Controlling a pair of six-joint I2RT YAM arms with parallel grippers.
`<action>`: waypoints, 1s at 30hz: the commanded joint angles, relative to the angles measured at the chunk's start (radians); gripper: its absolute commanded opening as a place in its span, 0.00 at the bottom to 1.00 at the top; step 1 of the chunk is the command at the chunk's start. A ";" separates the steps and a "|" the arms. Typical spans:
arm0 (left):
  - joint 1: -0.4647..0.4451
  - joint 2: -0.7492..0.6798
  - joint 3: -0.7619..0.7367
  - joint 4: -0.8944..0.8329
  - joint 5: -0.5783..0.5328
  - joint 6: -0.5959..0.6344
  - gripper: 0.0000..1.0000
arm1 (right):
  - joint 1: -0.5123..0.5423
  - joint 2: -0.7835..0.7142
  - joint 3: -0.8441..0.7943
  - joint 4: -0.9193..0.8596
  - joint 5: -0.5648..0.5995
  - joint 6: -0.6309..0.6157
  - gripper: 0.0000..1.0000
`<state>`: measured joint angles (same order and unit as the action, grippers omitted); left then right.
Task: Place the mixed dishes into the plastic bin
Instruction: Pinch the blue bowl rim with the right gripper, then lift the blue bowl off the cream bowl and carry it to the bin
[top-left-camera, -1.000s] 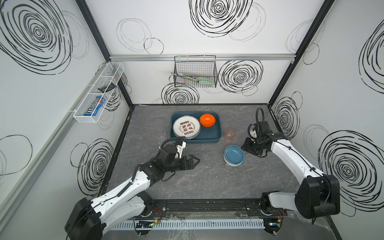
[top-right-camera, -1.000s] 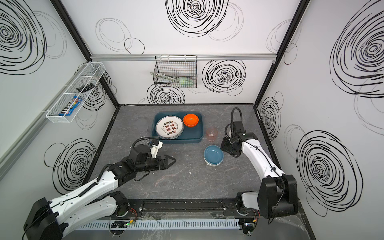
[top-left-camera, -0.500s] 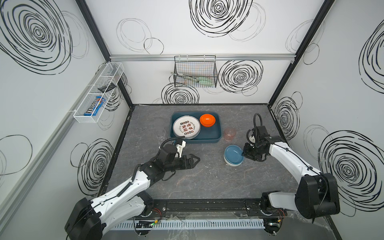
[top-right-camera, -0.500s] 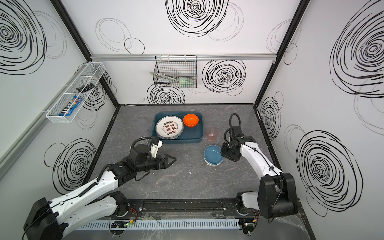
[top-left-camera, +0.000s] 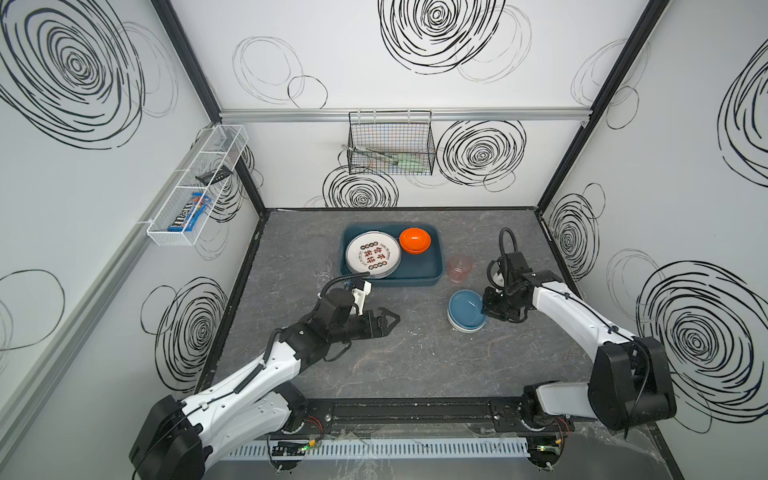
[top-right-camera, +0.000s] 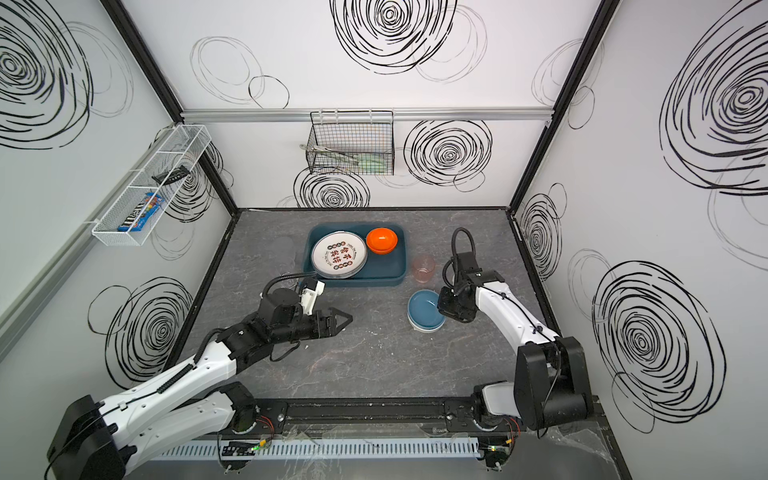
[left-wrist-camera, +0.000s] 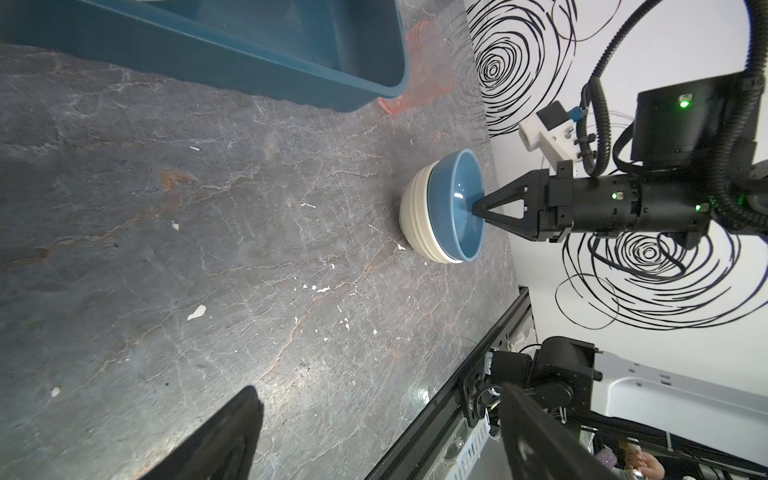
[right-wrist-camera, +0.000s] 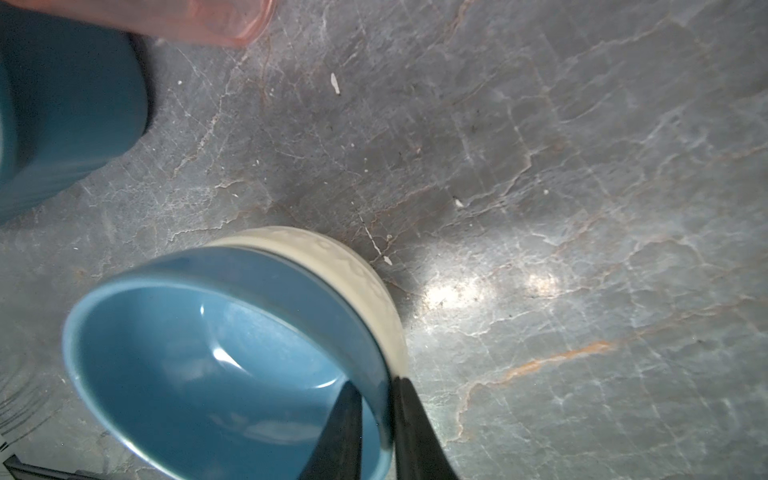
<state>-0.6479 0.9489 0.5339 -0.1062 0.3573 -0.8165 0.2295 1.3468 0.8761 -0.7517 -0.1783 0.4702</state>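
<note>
Right gripper (right-wrist-camera: 374, 384) pinching the blue bowl (right-wrist-camera: 208, 374) rim
Jaws narrow, one finger inside, one outside; left gripper (top-left-camera: 390, 322), centre-left in a top view, spread wide, empty.

White walls (top-left-camera: 353, 54) scrawled with black spirals (top-left-camera: 482, 153) enclose a grey marbled tabletop (top-left-camera: 415, 365).

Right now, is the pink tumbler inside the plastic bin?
No, the pink tumbler stands on the tabletop just outside the plastic bin.
</note>
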 joint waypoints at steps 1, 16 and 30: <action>-0.001 -0.001 0.001 0.034 -0.011 -0.003 0.92 | 0.014 0.014 0.009 -0.010 0.027 -0.004 0.17; 0.005 -0.015 -0.014 0.038 -0.008 -0.006 0.92 | 0.037 -0.020 0.052 -0.049 0.074 -0.018 0.04; 0.025 -0.049 -0.029 0.027 -0.010 -0.006 0.92 | 0.051 -0.053 0.129 -0.106 0.082 -0.025 0.00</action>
<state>-0.6338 0.9176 0.5175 -0.1066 0.3569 -0.8200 0.2714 1.3243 0.9604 -0.8143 -0.1001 0.4515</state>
